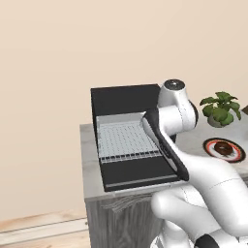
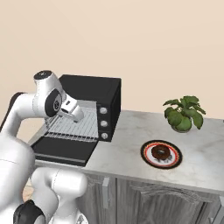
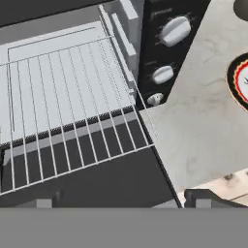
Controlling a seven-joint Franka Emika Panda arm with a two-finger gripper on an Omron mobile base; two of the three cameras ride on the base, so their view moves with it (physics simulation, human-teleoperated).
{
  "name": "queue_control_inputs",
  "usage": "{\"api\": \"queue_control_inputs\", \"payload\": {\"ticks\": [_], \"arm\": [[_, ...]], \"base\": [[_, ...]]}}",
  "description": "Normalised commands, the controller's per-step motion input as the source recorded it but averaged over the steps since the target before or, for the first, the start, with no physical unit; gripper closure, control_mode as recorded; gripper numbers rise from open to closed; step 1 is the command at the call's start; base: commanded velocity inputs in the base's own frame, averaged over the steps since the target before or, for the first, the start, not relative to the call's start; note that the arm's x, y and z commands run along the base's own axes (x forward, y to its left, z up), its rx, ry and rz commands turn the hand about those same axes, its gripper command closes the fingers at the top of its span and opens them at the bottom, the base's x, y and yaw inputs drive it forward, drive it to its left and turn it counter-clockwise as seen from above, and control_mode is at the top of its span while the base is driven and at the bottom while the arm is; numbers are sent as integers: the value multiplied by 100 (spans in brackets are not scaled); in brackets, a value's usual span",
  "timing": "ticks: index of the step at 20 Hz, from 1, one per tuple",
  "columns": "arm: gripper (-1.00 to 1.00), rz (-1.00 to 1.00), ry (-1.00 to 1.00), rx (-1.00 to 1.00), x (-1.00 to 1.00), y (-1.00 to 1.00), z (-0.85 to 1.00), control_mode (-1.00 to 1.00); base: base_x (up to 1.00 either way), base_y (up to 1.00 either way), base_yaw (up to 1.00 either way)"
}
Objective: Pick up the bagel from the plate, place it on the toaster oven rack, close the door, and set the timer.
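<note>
**Open gripper over the pulled-out rack, bagel on its plate**

The black toaster oven (image 2: pixel 94 98) stands on the marble counter (image 2: pixel 131 131) with its door (image 1: pixel 138 175) dropped flat toward the robot; the toaster oven rack (image 3: pixel 68 97) is drawn forward over the door, its silver wire grid bare; in the hand view the rack's front edge overhangs the dark door panel, and three silver knobs (image 3: pixel 163 73) run down the oven's face at about 1 o'clock of the rack.

The gripper (image 3: pixel 121 201) hangs above the rack's front right corner, fingers spread wide with nothing between them; the two dark fingertips (image 3: pixel 206 197) rise at 6 o'clock of the hand view, one over the door, the other past the counter's edge; in the right base view the hand seems to point down at the rack, though its tips are hard to make out there.

The bagel (image 2: pixel 160 152) lies in the middle of the plate (image 2: pixel 148 158), well apart from the oven at its 4 o'clock in the right base view; a potted plant (image 2: pixel 183 113) stands on the counter at 1 o'clock of the plate.
</note>
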Motion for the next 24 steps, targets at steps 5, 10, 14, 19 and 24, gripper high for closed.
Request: {"api": "queue_control_inputs", "payload": {"ticks": [5, 10, 14, 19, 24], "arm": [[-100, 0, 16, -13, -48, -91, 0, -100], [-100, 0, 20, -8, -6, -75, -6, -100], [-100, 4, 22, -1, 0, -56, -9, -100], [-100, 3, 24, 0, 0, -55, -4, -100], [-100, 0, 24, 5, 0, -53, -11, -100]], "base": [[0, 0, 0], [0, 0, 0], [0, 0, 0], [0, 0, 0], [0, 0, 0]]}}
